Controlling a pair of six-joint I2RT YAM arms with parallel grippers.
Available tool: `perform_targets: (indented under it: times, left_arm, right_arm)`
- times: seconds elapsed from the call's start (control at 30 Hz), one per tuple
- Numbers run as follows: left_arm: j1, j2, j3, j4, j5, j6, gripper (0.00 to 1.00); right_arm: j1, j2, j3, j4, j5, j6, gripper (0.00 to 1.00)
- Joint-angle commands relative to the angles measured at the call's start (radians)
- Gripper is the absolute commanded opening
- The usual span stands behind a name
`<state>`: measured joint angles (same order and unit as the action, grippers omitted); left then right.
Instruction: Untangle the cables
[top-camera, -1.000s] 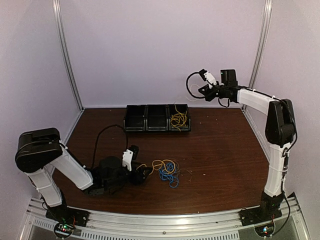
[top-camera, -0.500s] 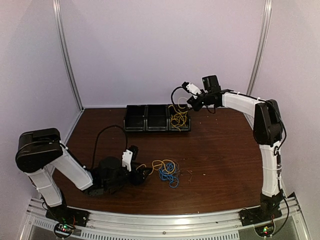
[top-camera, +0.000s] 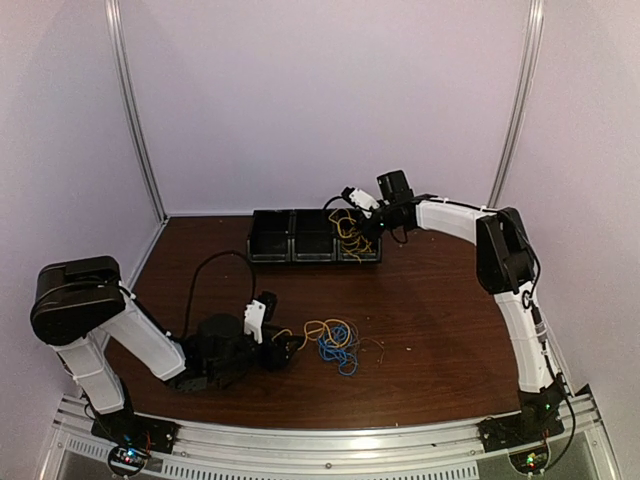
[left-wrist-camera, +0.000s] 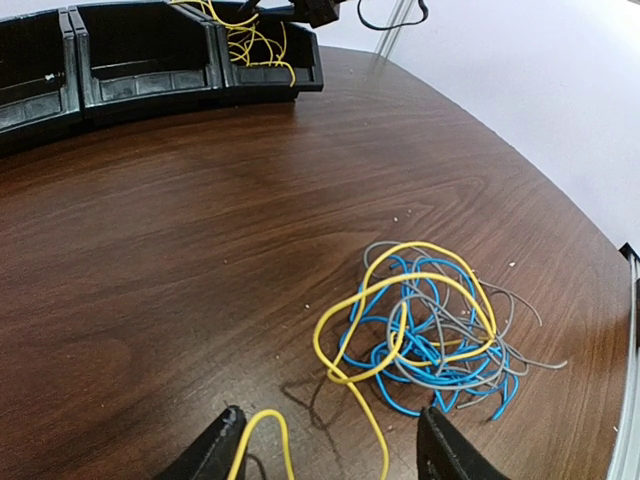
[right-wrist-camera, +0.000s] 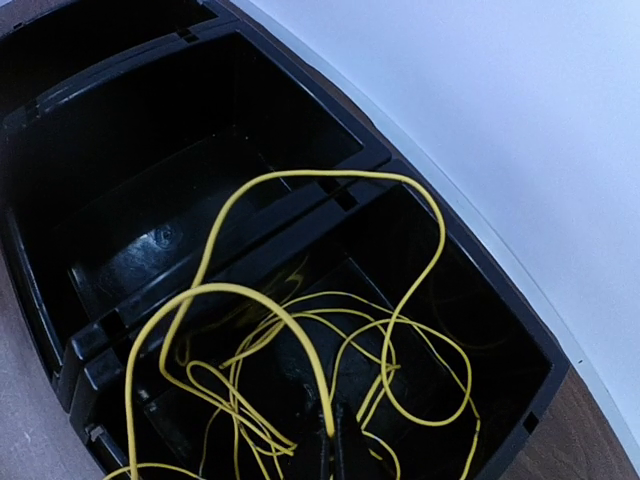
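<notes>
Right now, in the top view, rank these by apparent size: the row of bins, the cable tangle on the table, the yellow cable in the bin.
1. row of black bins
2. cable tangle
3. yellow cable, lying in the right-hand bin

Lighting is even and diffuse, falling from above; the pale walls (top-camera: 320, 100) take a faint lilac cast and darken toward the upper corners. The brown table (left-wrist-camera: 200, 250) shows a soft sheen in the left wrist view, and only a thin, short shadow lies beside the tangle (left-wrist-camera: 430, 340). In the right wrist view the black bins (right-wrist-camera: 150, 150) are underexposed (interior detail largely lost) and the wall behind them is nearly blown out, yet the yellow cable (right-wrist-camera: 340, 174) reads sharp. Both wrist views bow straight edges markedly. The top view is soft and slightly grainy.
</notes>
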<state>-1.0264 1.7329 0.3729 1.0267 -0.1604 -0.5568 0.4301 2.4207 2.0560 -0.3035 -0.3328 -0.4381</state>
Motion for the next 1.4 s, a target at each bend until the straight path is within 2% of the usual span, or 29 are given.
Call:
perform_targets:
  times: [0.0,0.57,1.0,1.17,1.37]
  left_arm:
    - [0.003,-0.016,0.004,0.019,-0.002,0.006,0.59]
    - [0.004,0.015,0.027,0.016,0.008,0.008,0.59]
    - [0.005,0.016,0.015,0.032,0.01,0.006,0.59]
    - [0.003,0.026,0.024,0.029,0.013,0.006,0.59]
    - [0.004,0.027,0.026,0.027,0.016,0.006,0.59]
  right_arm:
    - [0.023,0.03,0.066,-0.035,0.048,0.005,0.0]
    - [0.039,0.065,0.115,-0.235,0.18,-0.02,0.0]
    - [0.041,0.049,0.087,-0.414,0.152,-0.055,0.0]
    - [0.041,0.005,0.041,-0.43,0.148,-0.045,0.07]
    - [0.041,-0.09,-0.01,-0.423,0.137,-0.002,0.23]
